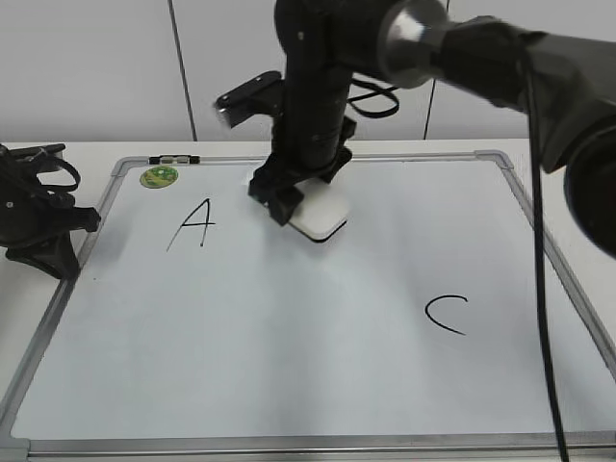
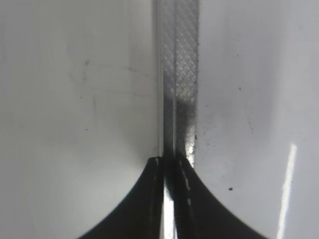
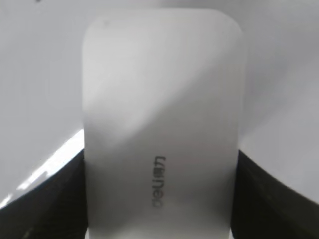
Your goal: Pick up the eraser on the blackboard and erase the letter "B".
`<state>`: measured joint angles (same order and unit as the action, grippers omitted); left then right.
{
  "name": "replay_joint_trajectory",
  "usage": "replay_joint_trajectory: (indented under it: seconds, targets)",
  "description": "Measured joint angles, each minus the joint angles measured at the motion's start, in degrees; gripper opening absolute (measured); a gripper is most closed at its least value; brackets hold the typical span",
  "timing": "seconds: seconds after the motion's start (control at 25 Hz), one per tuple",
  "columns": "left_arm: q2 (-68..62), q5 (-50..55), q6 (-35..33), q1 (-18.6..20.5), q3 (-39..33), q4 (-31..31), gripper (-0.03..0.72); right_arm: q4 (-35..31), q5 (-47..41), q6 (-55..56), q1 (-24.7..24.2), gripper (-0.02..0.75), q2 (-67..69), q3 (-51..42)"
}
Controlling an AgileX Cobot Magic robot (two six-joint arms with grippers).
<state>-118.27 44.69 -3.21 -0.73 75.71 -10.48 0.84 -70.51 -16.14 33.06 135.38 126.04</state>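
The white eraser [image 1: 320,214] is held above the blackboard [image 1: 289,366], a large white board with a silver frame. My right gripper [image 1: 298,197] is shut on the eraser, one finger on each long side; in the right wrist view the eraser [image 3: 162,124] fills the frame between the dark fingers, grey print up. No letter "B" shows; the spot under the eraser and arm is hidden. A black "A" [image 1: 195,223] and a black "C" [image 1: 445,315] are on the board. My left gripper [image 1: 43,226] sits at the board's left edge, shut and empty [image 2: 172,164].
A round green sticker [image 1: 159,176] and a small marker [image 1: 173,159] lie at the board's top left corner. The board's metal frame rail [image 2: 177,74] runs right under the left gripper. The right arm [image 1: 462,48] crosses above the board's upper right.
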Motion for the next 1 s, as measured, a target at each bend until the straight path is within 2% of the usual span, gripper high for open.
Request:
replay_joint_trajectory:
  seconds: [0.28, 0.44, 0.72, 1.0]
  targets:
    - [0.0, 0.0, 0.0, 0.0, 0.0, 0.0, 0.008, 1.6, -0.1, 3.0, -10.3, 0.545, -5.4, -0.3]
    - [0.0, 0.0, 0.0, 0.0, 0.0, 0.1, 0.008, 1.9, -0.1, 4.4, -14.7, 0.545, -9.3, -4.2]
    - [0.0, 0.0, 0.0, 0.0, 0.0, 0.1, 0.008, 2.1, -0.1, 10.9, -20.9, 0.545, -12.7, -12.4]
    - [0.0, 0.0, 0.0, 0.0, 0.0, 0.1, 0.008, 3.1, -0.1, 12.5, -24.1, 0.545, -13.0, -20.8]
